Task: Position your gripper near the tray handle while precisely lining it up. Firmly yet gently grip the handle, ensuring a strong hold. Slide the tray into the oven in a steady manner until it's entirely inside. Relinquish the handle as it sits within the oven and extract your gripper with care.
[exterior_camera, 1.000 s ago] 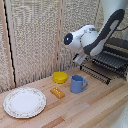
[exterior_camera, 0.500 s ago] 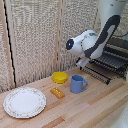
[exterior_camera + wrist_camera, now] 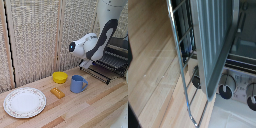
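The black wire tray (image 3: 109, 62) sticks out of the dark oven (image 3: 120, 44) at the exterior view's right. Its handle (image 3: 95, 75) is the thin bar along the front edge. My gripper (image 3: 85, 64) hangs from the white arm at the near left corner of the tray, just above the handle. Its fingers are open but hidden there, so I cannot tell if they are touching the bar. The wrist view shows the handle bar (image 3: 180, 75) close up, the tray bars (image 3: 215, 35) and the oven knobs (image 3: 226, 90).
A blue mug (image 3: 76, 84), a yellow bowl (image 3: 60, 77), a small orange block (image 3: 57, 92) and a round white plate (image 3: 24, 102) lie on the wooden table (image 3: 95, 107) at the exterior view's left of the tray. A reed screen (image 3: 40, 40) stands behind.
The arm has come down and a little toward the exterior view's right, bringing the hand closer to the tray's front edge. The tray, mug, bowl and plate have not moved.
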